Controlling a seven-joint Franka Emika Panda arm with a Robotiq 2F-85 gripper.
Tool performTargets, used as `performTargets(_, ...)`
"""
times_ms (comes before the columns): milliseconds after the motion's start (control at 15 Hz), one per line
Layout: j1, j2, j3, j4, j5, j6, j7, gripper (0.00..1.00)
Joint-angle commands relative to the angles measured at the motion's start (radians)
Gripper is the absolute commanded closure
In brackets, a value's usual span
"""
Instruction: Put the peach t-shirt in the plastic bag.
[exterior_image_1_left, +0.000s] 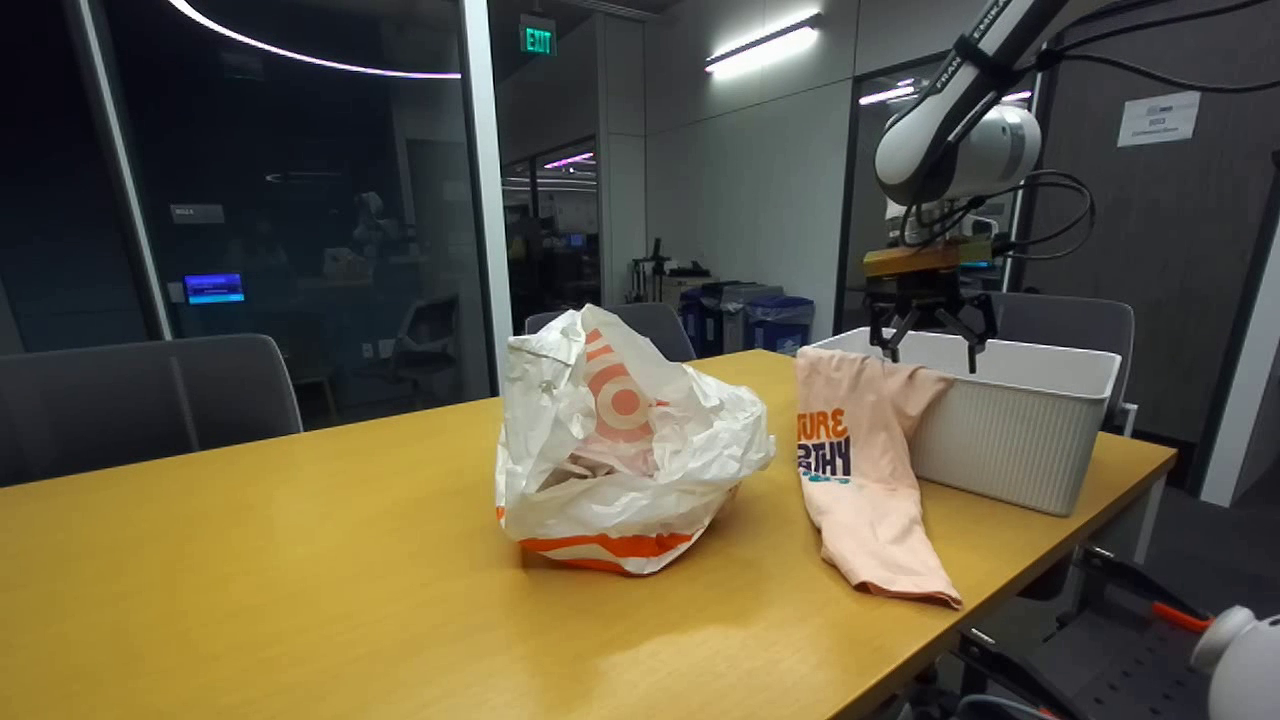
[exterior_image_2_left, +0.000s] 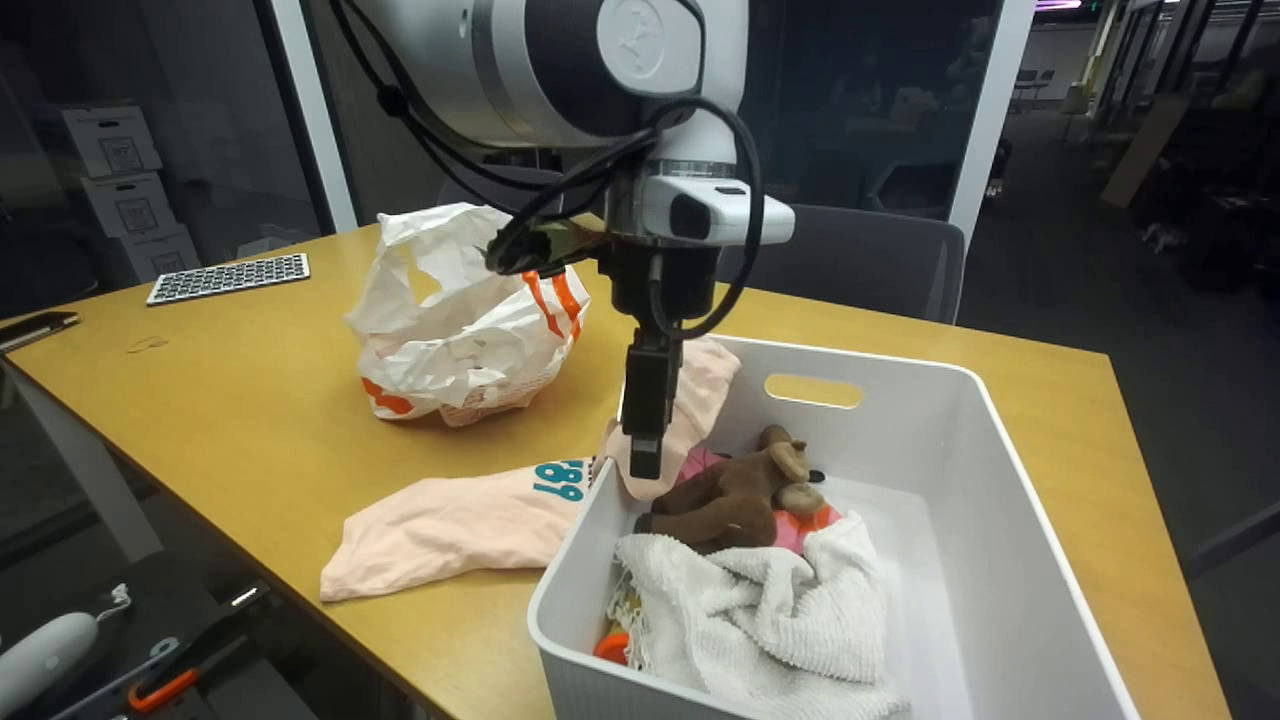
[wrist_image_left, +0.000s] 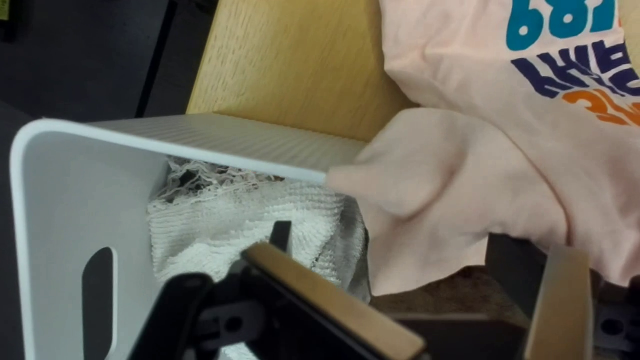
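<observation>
In an exterior view, the yellow table (exterior_image_1_left: 300, 580) has a chair (exterior_image_1_left: 140, 405) at its far edge, before dark glass (exterior_image_1_left: 300, 200); past the far corner are bins (exterior_image_1_left: 785, 320), a pale wall (exterior_image_1_left: 745, 210) and a lit lamp (exterior_image_1_left: 762, 44). In an exterior view, dark floor (exterior_image_2_left: 1090, 270) lies past the right edge.

White arm (exterior_image_2_left: 510, 70), dark panels (exterior_image_2_left: 575, 70), EMIKA lettering (exterior_image_1_left: 990, 18); looped black cables (exterior_image_2_left: 752, 200); black fingers (exterior_image_2_left: 650, 390), tan strips (wrist_image_left: 335, 300).
</observation>
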Motion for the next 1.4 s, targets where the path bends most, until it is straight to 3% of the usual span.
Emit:
performTargets(0,0.004,-0.042,0.013,-0.081,-0.001,0.105,0.004,0.08)
performTargets(67,0.003,-0.044,0.014,-0.094,0.004,0.135,-0.004,0.27)
performTargets(667,-0.004,-0.026,0.01,-0.114,-0.001,0.236,0.001,0.97)
performTargets(1333,-0.026,-0.101,0.003,0.014,-0.051,0.236,0.023,0.99)
